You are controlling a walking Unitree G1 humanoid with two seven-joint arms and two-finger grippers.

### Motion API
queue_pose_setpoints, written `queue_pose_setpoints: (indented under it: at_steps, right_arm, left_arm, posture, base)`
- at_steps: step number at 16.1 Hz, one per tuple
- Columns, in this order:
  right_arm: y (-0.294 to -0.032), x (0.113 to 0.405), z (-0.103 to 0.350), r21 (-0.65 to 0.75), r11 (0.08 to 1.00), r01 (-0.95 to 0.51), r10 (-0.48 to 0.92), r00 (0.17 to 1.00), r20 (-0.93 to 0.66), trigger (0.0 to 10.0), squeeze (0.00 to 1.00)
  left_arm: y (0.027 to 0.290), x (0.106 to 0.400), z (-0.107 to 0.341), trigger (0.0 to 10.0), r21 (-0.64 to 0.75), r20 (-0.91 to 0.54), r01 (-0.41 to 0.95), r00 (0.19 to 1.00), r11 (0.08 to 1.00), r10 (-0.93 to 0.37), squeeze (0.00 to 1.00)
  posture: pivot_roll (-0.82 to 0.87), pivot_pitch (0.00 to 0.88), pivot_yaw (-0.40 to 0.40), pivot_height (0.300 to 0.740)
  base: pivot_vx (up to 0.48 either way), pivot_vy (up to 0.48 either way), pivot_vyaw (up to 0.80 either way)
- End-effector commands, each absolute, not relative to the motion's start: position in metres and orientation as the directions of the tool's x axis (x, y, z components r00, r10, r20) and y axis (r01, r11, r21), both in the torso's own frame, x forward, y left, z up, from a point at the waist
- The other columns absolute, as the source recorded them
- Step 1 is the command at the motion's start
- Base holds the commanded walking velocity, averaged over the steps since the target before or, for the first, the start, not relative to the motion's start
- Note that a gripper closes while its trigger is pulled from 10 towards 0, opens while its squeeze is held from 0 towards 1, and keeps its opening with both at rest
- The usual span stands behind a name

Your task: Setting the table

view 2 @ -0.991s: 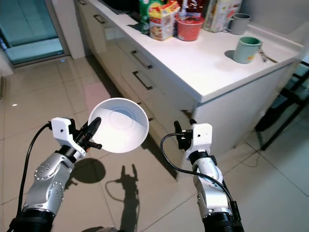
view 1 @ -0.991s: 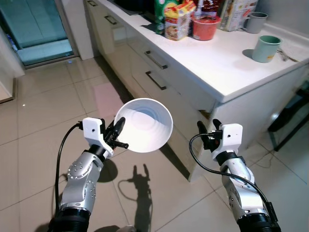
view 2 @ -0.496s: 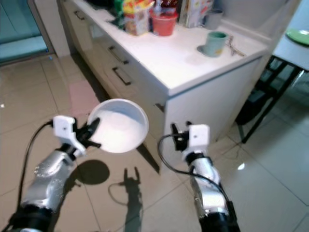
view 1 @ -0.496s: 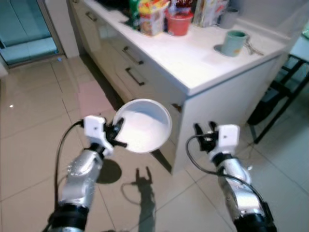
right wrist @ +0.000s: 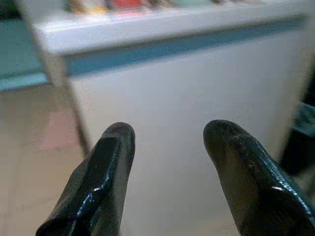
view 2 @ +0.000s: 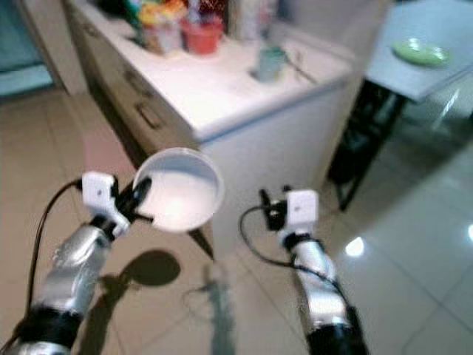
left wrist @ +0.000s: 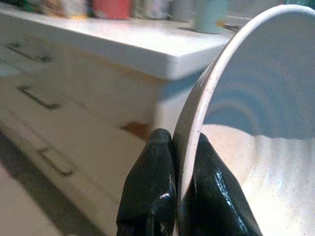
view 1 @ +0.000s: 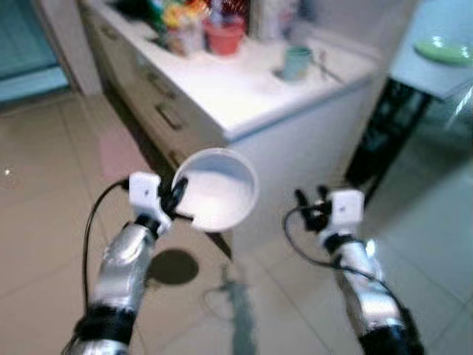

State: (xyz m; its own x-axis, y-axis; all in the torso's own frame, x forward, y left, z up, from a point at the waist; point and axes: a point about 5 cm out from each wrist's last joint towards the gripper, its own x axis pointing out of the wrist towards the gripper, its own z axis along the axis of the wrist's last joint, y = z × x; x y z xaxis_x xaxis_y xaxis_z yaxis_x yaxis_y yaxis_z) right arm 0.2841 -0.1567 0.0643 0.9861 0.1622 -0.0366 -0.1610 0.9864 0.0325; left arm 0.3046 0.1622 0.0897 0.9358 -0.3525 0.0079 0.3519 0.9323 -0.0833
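A white bowl is held out in front of me over the floor, and my left gripper is shut on its rim. In the left wrist view the two black fingers pinch the bowl's rim between them. My right gripper is open and empty, held at the same height beside the end of the white counter. The right wrist view has its fingers spread apart facing the counter's end panel. A table with a green plate stands at the far right.
On the counter stand a green mug, a red bowl and food packets. Drawers with dark handles run along its front. A dark chair frame stands under the table. Tiled floor lies open to the right.
The whole view has swung to the right and blurred: the counter has slid left and the table with the green plate has come into sight. The bowl stays held in my left gripper.
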Motion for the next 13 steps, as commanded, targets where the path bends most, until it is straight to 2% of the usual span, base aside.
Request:
queue_pose_setpoints:
  at_steps: [1, 3, 11, 12, 13]
  right_arm:
    - [-0.153, 0.286, 0.065, 0.043, 0.984, -0.171, 0.173, 0.984, -0.038, 10.0, 0.0]
    - [-0.155, 0.286, 0.064, 0.073, 0.985, -0.155, 0.159, 0.986, -0.049, 10.0, 0.0]
    - [-0.153, 0.284, 0.056, 0.036, 0.979, -0.198, 0.201, 0.974, -0.108, 10.0, 0.0]
    - [-0.153, 0.284, 0.056, 0.036, 0.979, -0.199, 0.201, 0.974, -0.106, 10.0, 0.0]
    - [-0.152, 0.284, 0.057, 0.038, 0.979, -0.199, 0.202, 0.974, -0.104, 10.0, 0.0]
  left_arm:
    - [0.163, 0.305, 0.091, 0.0, -0.061, 0.008, 0.355, 0.935, 0.933, -0.355, 0.11]
    - [0.163, 0.305, 0.09, 0.0, -0.063, 0.007, 0.355, 0.935, 0.933, -0.355, 0.11]
    - [0.162, 0.304, 0.089, 0.0, -0.056, -0.002, 0.361, 0.932, 0.931, -0.362, 0.1]
    - [0.162, 0.304, 0.089, 0.6, -0.053, -0.003, 0.363, 0.932, 0.93, -0.364, 0.1]
    - [0.162, 0.304, 0.088, 0.8, -0.044, -0.01, 0.366, 0.93, 0.93, -0.367, 0.1]
  posture:
    - [0.05, 0.0, 0.054, 0.74]
    - [0.05, 0.0, 0.055, 0.74]
    - [0.06, 0.0, 0.054, 0.74]
    - [0.06, 0.0, 0.055, 0.74]
    - [0.06, 0.0, 0.056, 0.74]
  base:
    - [0.0, 0.0, 0.0]
    - [0.0, 0.0, 0.0]
    - [0.0, 0.0, 0.0]
    - [0.0, 0.0, 0.0]
    - [0.0, 0.0, 0.0]
